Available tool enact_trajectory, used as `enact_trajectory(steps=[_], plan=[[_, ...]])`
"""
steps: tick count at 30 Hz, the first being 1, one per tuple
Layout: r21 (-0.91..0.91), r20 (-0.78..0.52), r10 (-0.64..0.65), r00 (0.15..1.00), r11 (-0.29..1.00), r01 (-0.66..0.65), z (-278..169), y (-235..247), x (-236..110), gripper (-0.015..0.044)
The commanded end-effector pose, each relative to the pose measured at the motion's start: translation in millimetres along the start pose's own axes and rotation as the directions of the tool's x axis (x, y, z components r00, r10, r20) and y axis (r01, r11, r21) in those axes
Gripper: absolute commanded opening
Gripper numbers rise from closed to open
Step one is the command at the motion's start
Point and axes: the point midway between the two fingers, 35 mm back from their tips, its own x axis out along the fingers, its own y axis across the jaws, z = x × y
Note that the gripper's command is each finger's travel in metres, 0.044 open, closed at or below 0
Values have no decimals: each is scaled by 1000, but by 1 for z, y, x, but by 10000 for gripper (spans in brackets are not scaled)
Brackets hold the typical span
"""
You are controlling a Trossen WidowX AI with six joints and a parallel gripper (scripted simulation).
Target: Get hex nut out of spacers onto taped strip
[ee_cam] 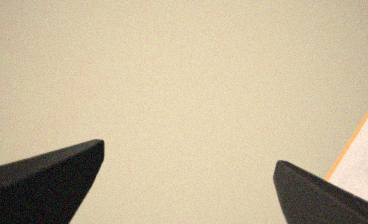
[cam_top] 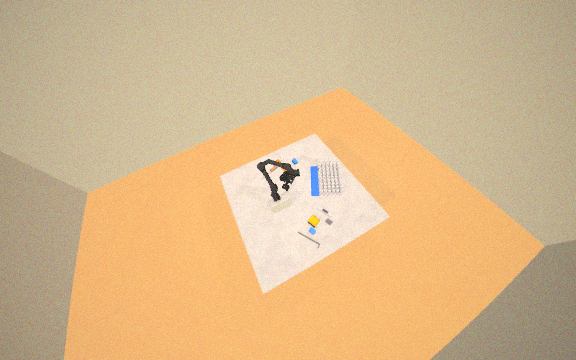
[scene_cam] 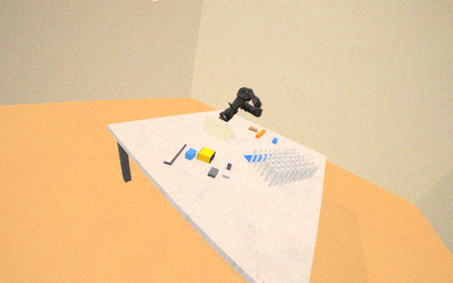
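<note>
The field of standing metal spacers (cam_top: 330, 178) (scene_cam: 288, 170) is on the right side of the table in the top view, with the blue taped strip (cam_top: 315, 182) (scene_cam: 248, 158) along its near side. The nut cannot be made out among the spacers. A dark rod with a bent end (cam_top: 309, 239) (scene_cam: 178, 154) lies on the table, well away from the field. A thin pale rod (scene_cam: 204, 189) shows faintly in the exterior view. My gripper (ee_cam: 191, 153) is open, with nothing between its fingers. It is raised above the table, away from the spacers and the rods.
A yellow block (cam_top: 313, 220) (scene_cam: 206, 155), a blue block (cam_top: 312, 231) (scene_cam: 190, 153) and a grey block (cam_top: 329, 221) (scene_cam: 213, 172) lie between the bent rod and the field. Another blue block (cam_top: 295, 161) (scene_cam: 274, 140), an orange piece (scene_cam: 260, 134) and a brown piece (scene_cam: 253, 128) lie near the arm.
</note>
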Motion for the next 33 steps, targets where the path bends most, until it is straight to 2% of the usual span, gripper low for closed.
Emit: enact_trajectory(steps=[1,5,8,11,14,18,23,26,29,33], plan=[[-9,-9,-5,1000,1000,5,-2,-1,0,426],[-204,-202,-97,975,977,55,-48,-15,-8,440],[-373,-390,-152,908,928,-5,-89,-23,-20,440],[-490,-574,-177,799,856,-162,-127,-27,-37,440],[-520,-742,-166,650,755,-400,-161,-24,-60,440],[-398,-906,-110,410,554,-731,-194,-14,-98,440],[-131,-991,-30,128,241,-962,-213,0,-143,440],[49,-999,19,-49,3,-999,-216,8,-171,440],[189,-977,56,-207,-232,-954,-214,14,-197,440],[207,-971,60,-231,-268,-941,-213,15,-201,440]])
